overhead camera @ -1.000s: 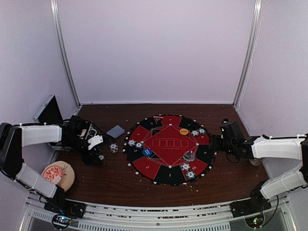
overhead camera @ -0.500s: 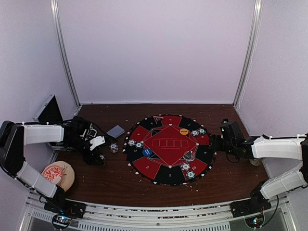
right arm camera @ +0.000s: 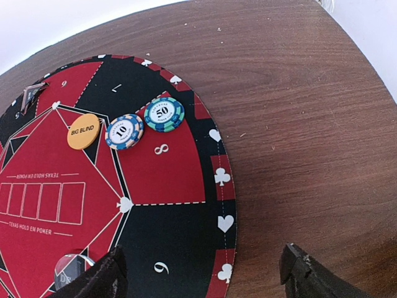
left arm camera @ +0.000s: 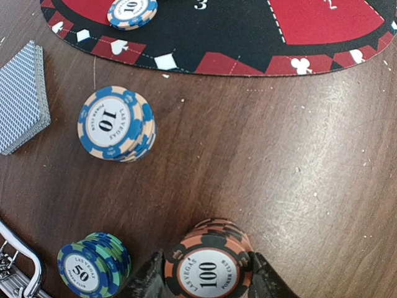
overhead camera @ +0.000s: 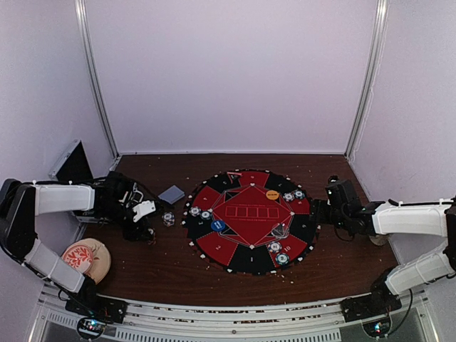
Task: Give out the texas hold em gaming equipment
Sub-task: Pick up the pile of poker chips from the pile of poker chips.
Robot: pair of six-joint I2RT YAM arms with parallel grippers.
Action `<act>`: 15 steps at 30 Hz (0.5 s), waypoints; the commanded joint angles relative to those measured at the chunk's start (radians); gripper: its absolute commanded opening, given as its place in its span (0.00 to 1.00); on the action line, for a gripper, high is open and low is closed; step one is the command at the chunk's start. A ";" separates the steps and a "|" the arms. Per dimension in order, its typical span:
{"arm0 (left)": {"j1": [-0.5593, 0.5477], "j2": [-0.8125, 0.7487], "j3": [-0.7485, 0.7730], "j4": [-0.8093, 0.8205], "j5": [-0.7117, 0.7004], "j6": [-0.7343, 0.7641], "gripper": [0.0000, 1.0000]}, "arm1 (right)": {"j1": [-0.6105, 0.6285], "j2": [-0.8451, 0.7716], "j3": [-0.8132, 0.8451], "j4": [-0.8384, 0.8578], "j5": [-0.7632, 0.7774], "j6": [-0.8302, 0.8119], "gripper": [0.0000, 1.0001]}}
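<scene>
My left gripper is shut on the top of a reddish 100 chip stack on the bare wood left of the mat. A blue-white 10 stack, a teal 50 stack and the grey-blue card deck lie near it. My right gripper is open and empty over the mat's right edge. A 10 chip, a 50 chip and the orange BIG BLIND disc lie on the mat. The blue disc and other chip pairs also sit on it.
The round red-and-black mat fills the table's middle. The open metal case stands at the far left, its edge showing in the left wrist view. A pink flower-patterned round thing lies near the left arm's base.
My left gripper has edged slightly to the right over the reddish chips. The right arm has not moved.
</scene>
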 commanded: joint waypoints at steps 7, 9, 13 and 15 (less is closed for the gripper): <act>-0.006 -0.057 -0.001 0.010 0.002 0.004 0.37 | 0.007 0.012 0.020 0.013 0.015 0.000 0.86; -0.006 -0.072 0.000 0.001 0.010 0.007 0.35 | 0.007 0.014 0.021 0.012 0.015 0.000 0.86; -0.006 -0.096 0.004 -0.021 0.025 0.012 0.31 | 0.007 0.014 0.020 0.011 0.017 0.001 0.86; -0.006 -0.106 0.010 -0.031 0.029 0.013 0.31 | 0.007 0.012 0.021 0.011 0.017 0.002 0.86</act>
